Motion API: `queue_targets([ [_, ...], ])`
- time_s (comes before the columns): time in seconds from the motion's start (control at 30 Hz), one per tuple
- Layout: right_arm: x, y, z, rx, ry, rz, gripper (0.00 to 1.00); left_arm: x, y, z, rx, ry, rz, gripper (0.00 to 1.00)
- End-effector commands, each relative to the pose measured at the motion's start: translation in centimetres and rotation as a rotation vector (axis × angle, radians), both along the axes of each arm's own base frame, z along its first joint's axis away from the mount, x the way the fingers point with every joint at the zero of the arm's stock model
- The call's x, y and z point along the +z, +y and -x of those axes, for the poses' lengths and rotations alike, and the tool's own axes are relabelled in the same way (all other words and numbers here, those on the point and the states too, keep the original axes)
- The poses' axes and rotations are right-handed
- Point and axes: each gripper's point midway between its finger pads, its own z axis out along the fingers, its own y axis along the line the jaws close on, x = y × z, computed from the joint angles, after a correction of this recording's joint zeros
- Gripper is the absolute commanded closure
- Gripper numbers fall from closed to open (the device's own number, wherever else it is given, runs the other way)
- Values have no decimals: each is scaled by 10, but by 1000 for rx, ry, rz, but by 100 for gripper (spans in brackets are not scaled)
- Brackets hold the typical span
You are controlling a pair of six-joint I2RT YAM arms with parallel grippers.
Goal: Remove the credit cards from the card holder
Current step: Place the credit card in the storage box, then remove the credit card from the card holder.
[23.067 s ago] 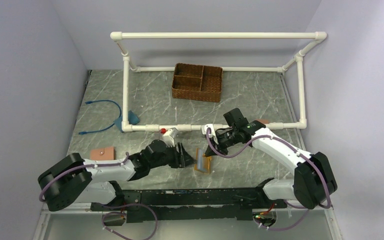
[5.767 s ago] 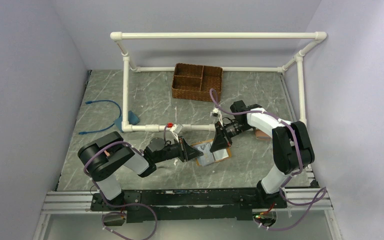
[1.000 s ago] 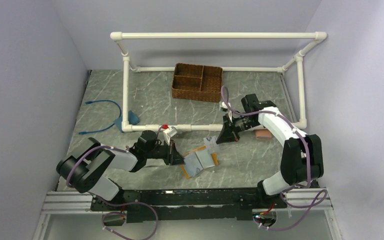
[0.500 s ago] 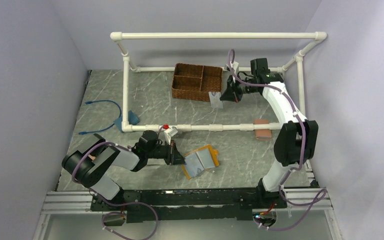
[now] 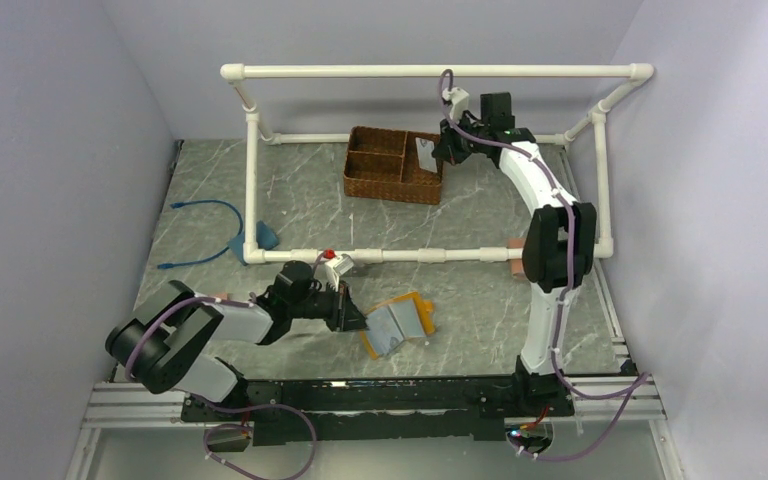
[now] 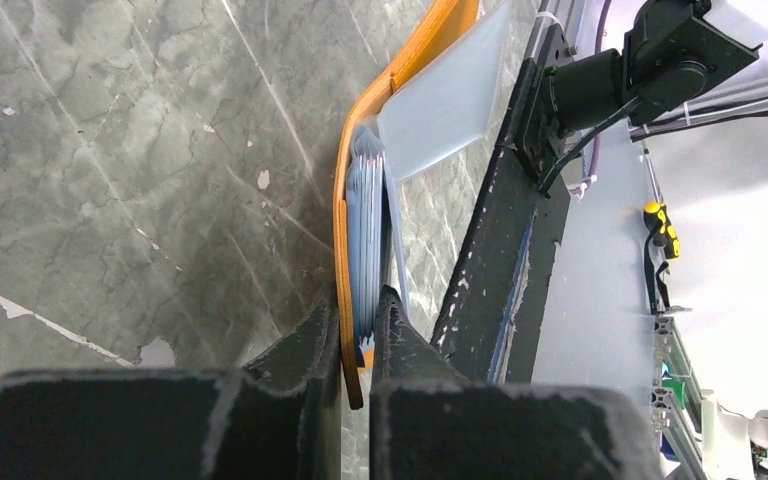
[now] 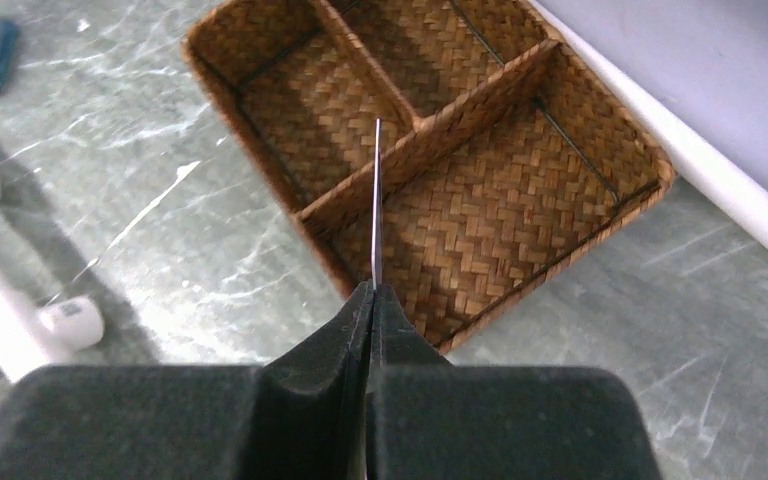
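Partway done, with one credit card (image 7: 377,200) pinched tight in the right hand (image 7: 370,290) over the basket (image 7: 615,105) at the back of the desk (image 5: 300,190), and the open card holder (image 6: 340,230) down front, its edge nipped by the left hand (image 6: 357,325), maybe more cards inside.

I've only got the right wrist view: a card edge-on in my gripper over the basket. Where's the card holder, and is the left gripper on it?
Observer: The card holder lies open on the table, on the near side; the left gripper is shut on its left end.
Operator: Anything left inside?
Observer: The left wrist view shows pale blue-grey layers stacked inside the orange cover; cards or slots, I cannot tell.
Operator: Other wallets around?
Observer: A pinkish-brown wallet lies by the frame's front pipe, partly behind the right arm.
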Motion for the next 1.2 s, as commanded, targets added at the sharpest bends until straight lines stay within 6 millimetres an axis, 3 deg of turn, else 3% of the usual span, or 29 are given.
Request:
queue_targets([
  [0.0, 22, 17, -33, -69, -112, 2, 100, -4, 3, -3, 4, -36, -39, 100],
  [0.13, 2, 21, -50, -143, -99, 46, 100, -2, 3, -4, 5, -39, -39, 100],
  [0.33, -28, 6, -68, -279, -80, 103, 100, 1, 1, -5, 3, -44, -28, 100],
  [0.4, -38, 0, -72, -317, -71, 122, 92, 2, 0, -5, 1, -43, -23, 100],
  [0.47, -44, -8, -76, -357, -86, 178, 79, 1, 0, -4, 0, -35, -20, 100],
  [0.57, -33, -23, -80, -417, -148, 241, 66, 3, 0, -3, 5, -25, -10, 100],
  [0.7, -7, -32, -71, -434, -212, 259, 63, 6, 1, -3, 18, -29, -4, 100],
  [0.8, 13, -29, -51, -397, -234, 233, 63, 10, 1, -4, 27, -35, 3, 100],
  [0.93, 37, -12, -6, -251, -229, 175, 62, 12, 2, -4, 40, -26, 6, 100],
  [1.07, 40, 10, 58, -16, -173, 115, 62, 12, 0, -3, 46, -9, 9, 100],
  [1.17, 40, 28, 120, 198, -115, 45, 61, 13, -3, -2, 42, 1, 11, 100],
])
